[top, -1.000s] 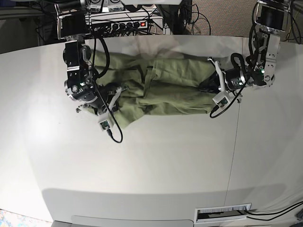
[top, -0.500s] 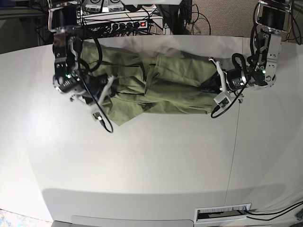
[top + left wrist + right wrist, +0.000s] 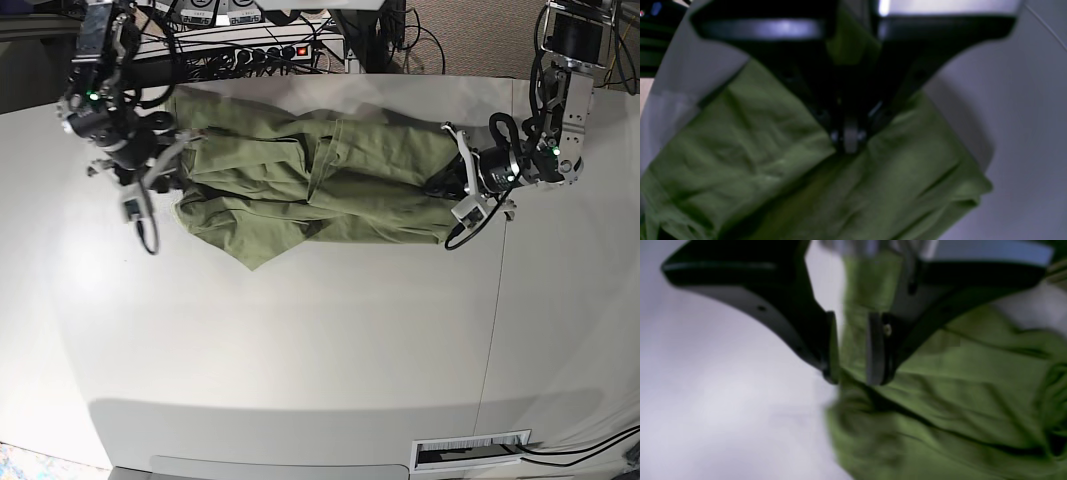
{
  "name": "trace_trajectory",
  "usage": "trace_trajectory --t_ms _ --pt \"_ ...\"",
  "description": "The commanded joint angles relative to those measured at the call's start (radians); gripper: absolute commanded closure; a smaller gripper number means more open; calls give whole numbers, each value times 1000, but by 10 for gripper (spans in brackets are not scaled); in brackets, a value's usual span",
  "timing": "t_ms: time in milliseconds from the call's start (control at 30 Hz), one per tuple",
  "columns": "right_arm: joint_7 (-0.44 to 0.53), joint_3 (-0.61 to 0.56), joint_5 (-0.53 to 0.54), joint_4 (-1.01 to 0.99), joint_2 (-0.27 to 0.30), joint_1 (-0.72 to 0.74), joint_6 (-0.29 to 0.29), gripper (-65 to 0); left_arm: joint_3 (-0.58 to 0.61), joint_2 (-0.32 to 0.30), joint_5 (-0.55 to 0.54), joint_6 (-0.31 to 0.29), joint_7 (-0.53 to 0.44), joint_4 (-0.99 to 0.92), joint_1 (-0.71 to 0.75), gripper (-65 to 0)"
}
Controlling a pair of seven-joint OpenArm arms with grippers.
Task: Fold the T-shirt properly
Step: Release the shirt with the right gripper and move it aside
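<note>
The olive-green T-shirt (image 3: 330, 185) lies crumpled in a long band across the back of the white table (image 3: 300, 350). My left gripper (image 3: 440, 186) is at the shirt's right end in the base view. In the left wrist view my left gripper (image 3: 848, 141) is shut, pinching a fold of the T-shirt (image 3: 907, 173). My right gripper (image 3: 172, 160) is at the shirt's left end. Its jaws stand apart in the right wrist view, where my right gripper (image 3: 853, 373) hovers over the edge of the T-shirt (image 3: 957, 390) with cloth showing through the gap.
A power strip and tangled cables (image 3: 270, 50) sit behind the table's back edge. A seam (image 3: 490, 330) runs front to back through the tabletop on the right. A white slotted label (image 3: 470, 452) lies near the front edge.
My right arm has swung left and toward the back, stretching the shirt's left end out, and its jaws have opened off the cloth. My left arm has stayed in place, still gripping.
</note>
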Motion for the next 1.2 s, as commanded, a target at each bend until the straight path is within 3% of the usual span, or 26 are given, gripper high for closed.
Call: trace_trajectory --t_ms 0,167,367,500,633,667,767,1000,1067,1167 --pt "23 32 34 18 22 0 15 -157 -3 -16 62 27 53 0 -3 0" --pt "19 121 58 -2 54 -49 30 -160 -3 -17 62 27 54 0 -2 0" --pt "37 126 83 -49 59 -60 39 -161 -3 -16 59 27 54 0 -3 0" --pt "66 127 -7 -57 45 -60 38 -160 -3 -16 59 27 54 0 -2 0" --pt "87 127 -14 -57 45 -60 38 -161 -3 -16 59 27 53 0 0 0" --pt "91 127 -14 -57 45 -60 38 -171 -3 -16 58 27 53 0 0 0" --pt "99 127 -15 -58 45 -35 38 -293 -3 -16 58 27 51 0 0 0" --pt "126 123 -4 -62 31 116 37 -289 -3 -16 58 27 51 0 0 0" --pt "131 107 -4 -84 32 141 37 -259 -3 -16 58 27 53 0 0 0" --pt "200 68 -4 -155 32 167 38 -254 -3 -16 58 27 52 0 0 0"
